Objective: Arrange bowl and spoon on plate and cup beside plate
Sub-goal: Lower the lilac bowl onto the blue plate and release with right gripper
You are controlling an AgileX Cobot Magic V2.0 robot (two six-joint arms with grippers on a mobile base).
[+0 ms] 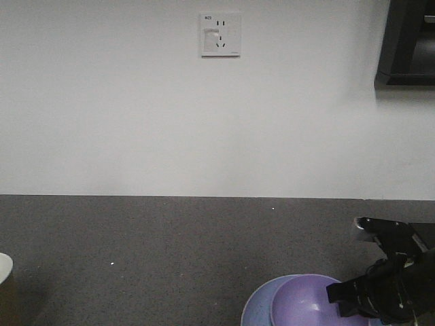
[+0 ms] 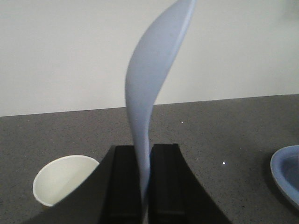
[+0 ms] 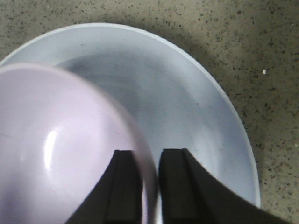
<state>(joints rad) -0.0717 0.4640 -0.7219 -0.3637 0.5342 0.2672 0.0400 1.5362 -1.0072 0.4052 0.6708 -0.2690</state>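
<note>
- One round pale blue plate [image 3: 187,107] with a shallow raised rim lies flat on the dark speckled desk [image 1: 170,251], at the lower right of the front view.
- One small round lavender-purple plastic bowl [image 3: 56,149] is over the middle of the plate, opening upward. Whether its base touches the plate cannot be told.
- The right end effector [image 3: 149,156] pinches the bowl's rim, with one black finger inside the bowl, the other outside, and the thin wall between them.
- One small pale blue plastic spoon [image 2: 149,93] stands upright in the air above the desk, handle down and rounded scoop up.
- The left end effector [image 2: 145,154] is pressed together on the spoon's handle, a black finger on each side.
- One brown paper cup [image 2: 65,179] with a white inside stands upright on the desk, mouth open upward. It is left of the spoon in the left wrist view and at the far left edge of the front view, well apart from the plate.
- That makes two end effectors, each holding one thing; neither touches the cup.
- One white wall socket [image 1: 219,34] is set in the pale wall behind the desk.
- One dark boxy object [image 1: 408,41] shows at the upper right corner of the front view.
</note>
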